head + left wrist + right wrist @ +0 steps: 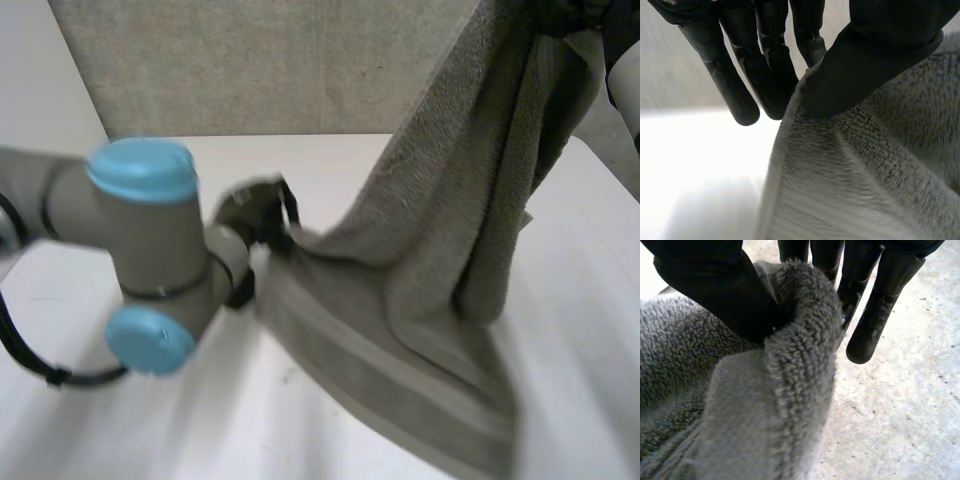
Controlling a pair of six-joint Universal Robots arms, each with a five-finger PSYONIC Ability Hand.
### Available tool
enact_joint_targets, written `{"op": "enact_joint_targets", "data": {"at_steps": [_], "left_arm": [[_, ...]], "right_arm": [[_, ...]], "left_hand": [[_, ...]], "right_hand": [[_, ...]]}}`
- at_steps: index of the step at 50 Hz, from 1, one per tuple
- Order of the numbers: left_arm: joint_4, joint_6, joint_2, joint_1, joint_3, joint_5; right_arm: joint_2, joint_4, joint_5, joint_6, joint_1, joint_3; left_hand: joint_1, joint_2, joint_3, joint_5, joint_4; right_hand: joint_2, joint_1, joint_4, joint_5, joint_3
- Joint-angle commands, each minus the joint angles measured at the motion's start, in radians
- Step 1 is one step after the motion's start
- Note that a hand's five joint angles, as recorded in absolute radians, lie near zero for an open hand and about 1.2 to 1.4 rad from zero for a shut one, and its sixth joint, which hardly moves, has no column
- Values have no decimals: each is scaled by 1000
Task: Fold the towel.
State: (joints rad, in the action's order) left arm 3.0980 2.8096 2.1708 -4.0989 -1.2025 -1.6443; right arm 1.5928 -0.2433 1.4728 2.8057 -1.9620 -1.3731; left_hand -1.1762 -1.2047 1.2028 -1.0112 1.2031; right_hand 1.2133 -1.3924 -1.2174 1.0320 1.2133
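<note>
A grey towel (430, 260) hangs from the upper right over the white table (150, 420), its striped lower edge swinging above the tabletop. My left hand (262, 215) is at the towel's left corner, low above the table. In the left wrist view its thumb (875, 60) presses the towel's edge (805, 130) against the fingers (770, 65), so it is shut on the towel. My right hand (560, 25) holds the towel's top high up. In the right wrist view its thumb (715, 285) pinches a thick fold of towel (790, 355) against the fingers (875, 305).
My left arm (140, 240), with light-blue caps, reaches across the left part of the table. A grey wall panel (270, 60) stands behind the table. Bare tabletop lies in front of the left arm and to the right of the towel.
</note>
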Motion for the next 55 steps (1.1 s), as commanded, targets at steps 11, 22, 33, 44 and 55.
{"op": "enact_joint_targets", "data": {"at_steps": [11,22,33,44,55], "left_arm": [[8,246,-130,-104,467,-61],[-50,252,-279,-155,-156,-95],[74,269,-267,-94,-558,-28],[174,327,-273,-107,-578,-20],[202,338,-258,-107,-605,-20]], "right_arm": [[-163,-419,11,25,72,69],[-163,-125,-157,15,161,-87],[-202,277,-216,-123,256,-285],[-251,173,-235,-202,279,-477],[-260,65,-235,-94,305,-520]], "left_hand": [[-220,-192,193,-211,193],[-220,-192,193,-211,193],[-220,-192,193,-211,193],[-220,-192,193,-211,193],[525,554,-552,535,-552]], "right_hand": [[183,-4,-179,190,183],[183,-4,-179,190,183],[183,-4,-179,190,183],[183,-4,-179,190,183],[183,-4,-179,190,183]]}}
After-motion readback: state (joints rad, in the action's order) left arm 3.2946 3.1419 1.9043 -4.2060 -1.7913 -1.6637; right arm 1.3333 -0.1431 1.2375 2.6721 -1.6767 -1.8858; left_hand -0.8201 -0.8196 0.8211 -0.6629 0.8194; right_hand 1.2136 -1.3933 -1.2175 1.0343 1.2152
